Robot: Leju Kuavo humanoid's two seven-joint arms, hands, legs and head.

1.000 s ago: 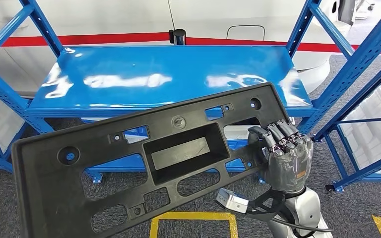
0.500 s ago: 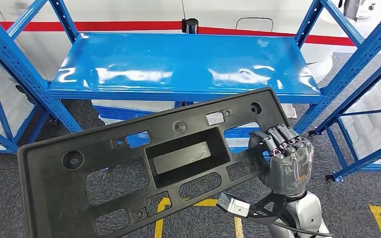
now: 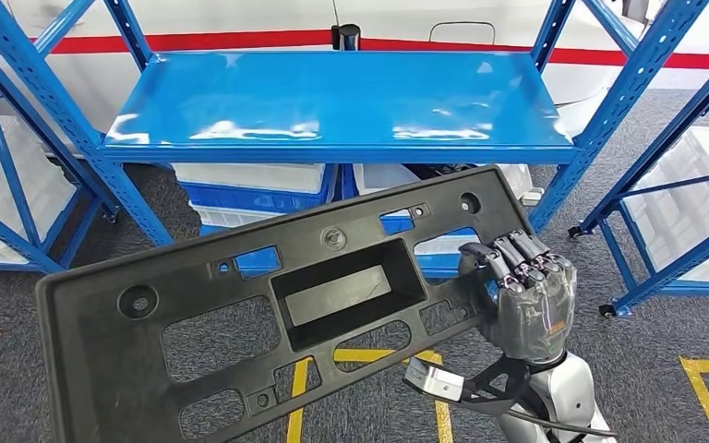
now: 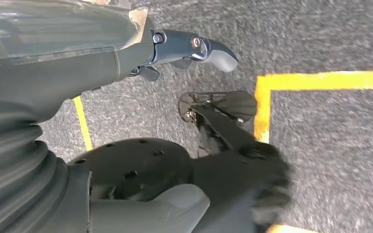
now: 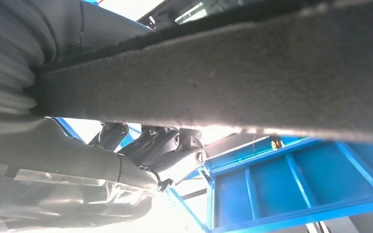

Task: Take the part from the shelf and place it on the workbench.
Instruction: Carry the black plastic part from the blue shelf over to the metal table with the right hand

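I read my right hand [image 3: 528, 300] raised upright with fingers clenched on the right end of the black part [image 3: 277, 314], held tilted clear of the blue shelf [image 3: 332, 101], white bins [image 3: 249, 177] beneath it; left hand [image 4: 194, 48] grasp: cannot tell.
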